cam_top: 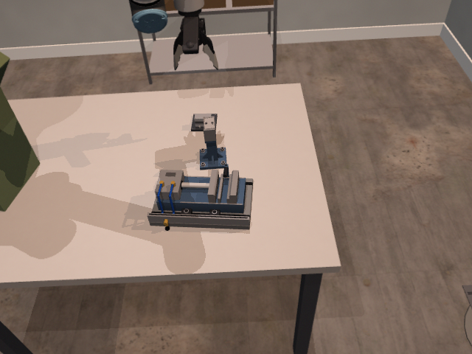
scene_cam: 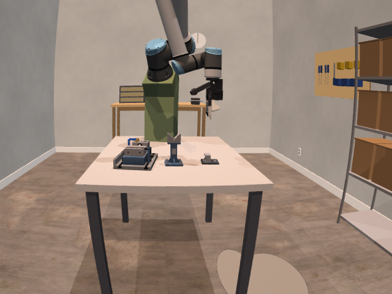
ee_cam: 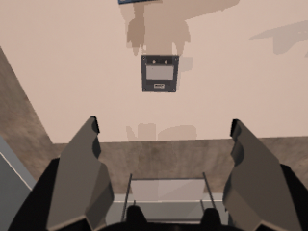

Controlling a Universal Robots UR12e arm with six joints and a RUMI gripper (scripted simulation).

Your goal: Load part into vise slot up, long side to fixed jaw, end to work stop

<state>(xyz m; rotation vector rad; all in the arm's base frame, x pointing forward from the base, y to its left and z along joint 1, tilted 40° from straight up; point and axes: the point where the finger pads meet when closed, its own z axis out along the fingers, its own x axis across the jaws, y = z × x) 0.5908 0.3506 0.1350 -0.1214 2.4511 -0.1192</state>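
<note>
A grey metal shelf unit (cam_top: 274, 46) (scene_cam: 354, 95) (ee_cam: 127, 197) holds brown cardboard boxes (scene_cam: 369, 110); a tan rectangular pegboard (scene_cam: 323, 88) hangs on the grey wall (scene_cam: 294, 126).

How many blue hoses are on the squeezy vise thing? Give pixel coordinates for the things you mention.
2. Both blue hoses (cam_top: 159, 198) (cam_top: 171, 198) hang down one side of the gray block (cam_top: 170, 181) at the end of the vise (cam_top: 200, 220) (scene_cam: 135, 160), side by side. More could be hidden behind it.
</note>
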